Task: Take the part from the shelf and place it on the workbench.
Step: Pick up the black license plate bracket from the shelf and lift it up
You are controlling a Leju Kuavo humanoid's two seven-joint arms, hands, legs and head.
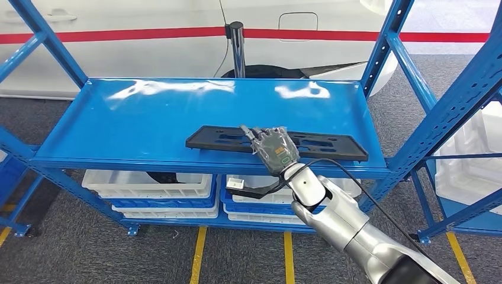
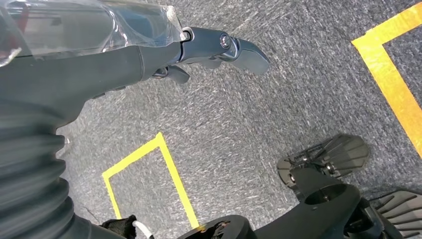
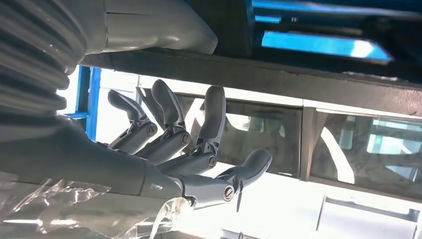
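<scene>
A long flat black part (image 1: 331,145) with slots lies along the front edge of the blue shelf (image 1: 148,118). My right hand (image 1: 273,148) reaches in over the part's middle, its back up and its fingers pointing toward the back of the shelf. In the right wrist view the fingers (image 3: 171,107) are spread and lie close along the part's (image 3: 278,79) dark face, while the thumb (image 3: 164,30) sits at its near edge. No closed grip shows. My left hand (image 2: 219,47) hangs over the grey floor and holds nothing.
Blue shelf uprights (image 1: 414,136) stand on both sides of the opening. White bins (image 1: 151,183) sit on the lower shelf, one with a dark curved piece (image 1: 254,189). A white vehicle body with a red stripe (image 1: 148,35) and a shiny metal post (image 1: 237,50) stand behind. Yellow lines (image 1: 198,254) mark the floor.
</scene>
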